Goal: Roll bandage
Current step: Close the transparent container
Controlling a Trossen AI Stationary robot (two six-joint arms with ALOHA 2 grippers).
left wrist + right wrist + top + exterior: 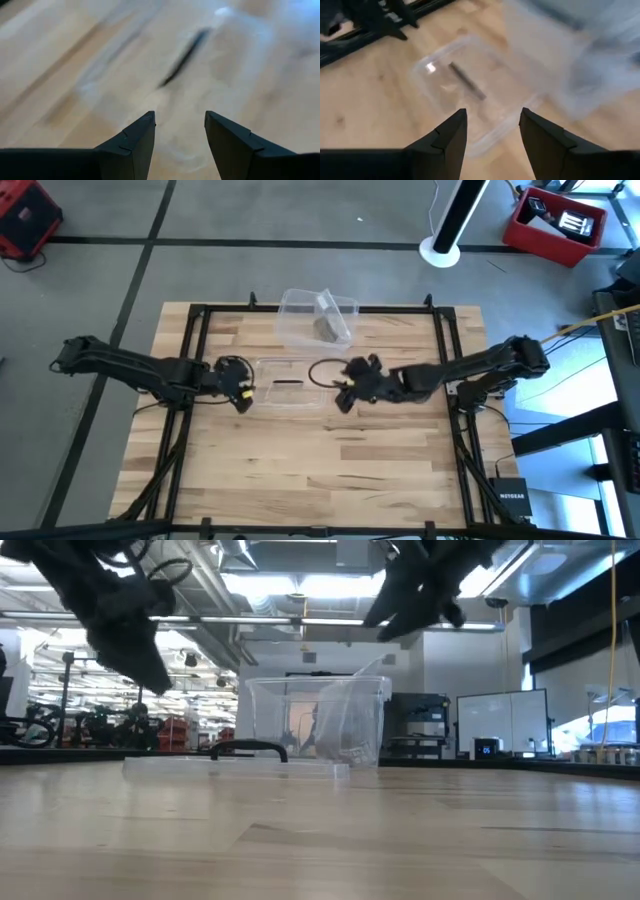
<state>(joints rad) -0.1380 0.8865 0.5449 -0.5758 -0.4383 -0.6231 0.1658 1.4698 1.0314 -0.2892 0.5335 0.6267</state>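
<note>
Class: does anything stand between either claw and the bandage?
Yes. The bandage sits inside the clear box at the table's back, apparently within a crinkled bag. The box's walls ring it, but its lid lies flat on the table, between the left claw and right claw, both open.

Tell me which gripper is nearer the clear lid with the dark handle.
Left. The left gripper hovers at the lid's edge; the right gripper hangs slightly farther off its other end.

Bright overhead light, blurred wrist views
</note>
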